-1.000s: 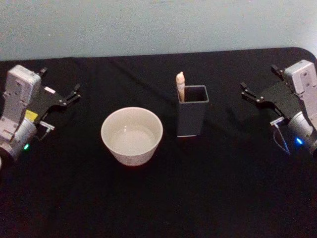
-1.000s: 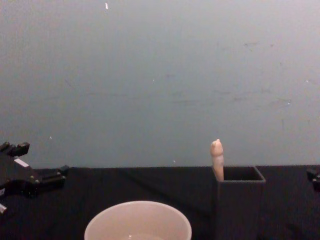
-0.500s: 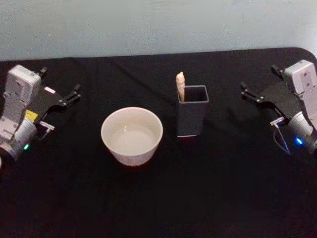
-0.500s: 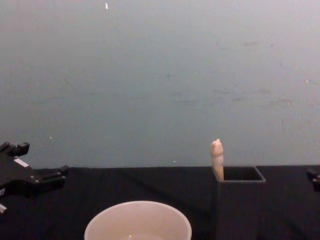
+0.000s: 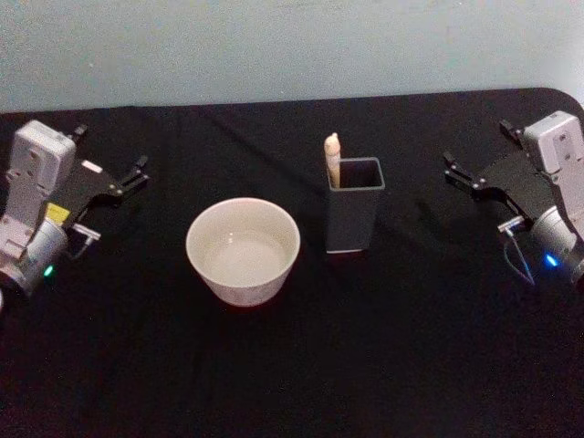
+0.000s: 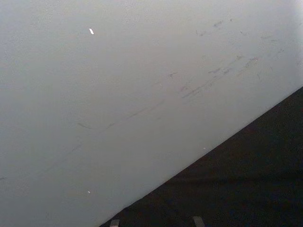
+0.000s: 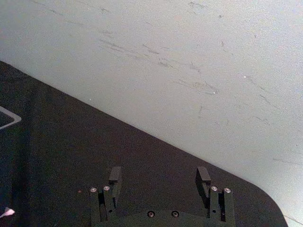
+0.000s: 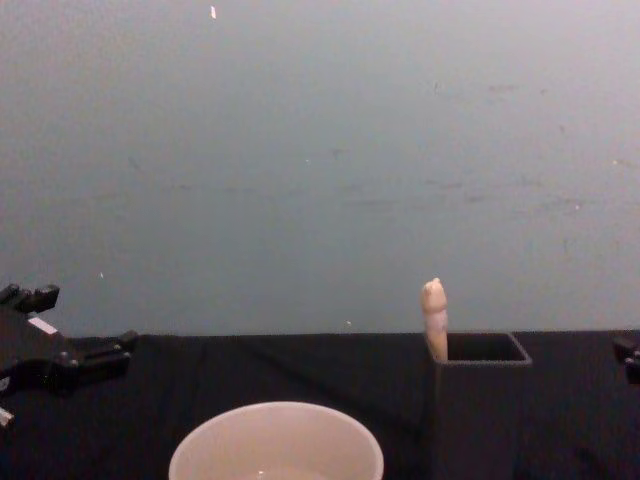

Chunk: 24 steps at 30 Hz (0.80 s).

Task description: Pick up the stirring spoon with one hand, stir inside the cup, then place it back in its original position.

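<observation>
Black cloth covers the table: far left, the left gripper hovers, fingers spread, then the off-white cup, then the stirring spoon standing in the dark grey holder. Far right hangs the right gripper, fingers apart.

Stirring spoon bowl unseen inside holder

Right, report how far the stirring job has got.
Done: nothing visible yet. The stirring spoon stands in the dark grey holder, its cream handle poking above the rim. The off-white cup beside it has no spoon in it. In hand: nothing. The left tool and right tool sit open at opposite sides of the table. Left: grasp the spoon, stir, return it.
</observation>
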Each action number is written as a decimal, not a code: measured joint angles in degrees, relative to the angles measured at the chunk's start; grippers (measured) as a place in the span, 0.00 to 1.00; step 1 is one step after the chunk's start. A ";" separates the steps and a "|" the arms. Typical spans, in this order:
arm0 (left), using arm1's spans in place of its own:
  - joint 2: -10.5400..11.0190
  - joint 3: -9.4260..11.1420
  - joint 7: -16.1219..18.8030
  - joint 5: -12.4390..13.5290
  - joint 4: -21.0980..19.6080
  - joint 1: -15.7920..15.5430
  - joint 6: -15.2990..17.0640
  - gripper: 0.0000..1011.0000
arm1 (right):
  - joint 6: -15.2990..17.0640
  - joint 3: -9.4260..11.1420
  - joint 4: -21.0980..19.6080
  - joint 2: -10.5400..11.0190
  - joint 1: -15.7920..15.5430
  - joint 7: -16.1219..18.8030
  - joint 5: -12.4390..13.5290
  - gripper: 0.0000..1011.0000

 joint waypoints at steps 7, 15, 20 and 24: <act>0.00 0.00 0.00 0.00 0.00 0.00 0.00 0.99 | 3.17 1.83 -4.30 0.74 -1.74 2.87 2.22 0.99; 0.00 0.00 0.00 0.00 0.00 0.00 0.00 0.99 | 9.45 4.23 -11.48 1.77 -3.98 6.78 6.86 0.99; 0.00 0.00 0.00 0.00 0.00 0.00 0.00 0.99 | 13.68 5.41 -15.97 1.93 -5.29 9.37 9.79 0.99; 0.00 0.00 0.00 0.00 0.00 0.00 0.00 0.99 | 16.01 5.61 -18.06 1.28 -5.60 11.23 11.36 0.99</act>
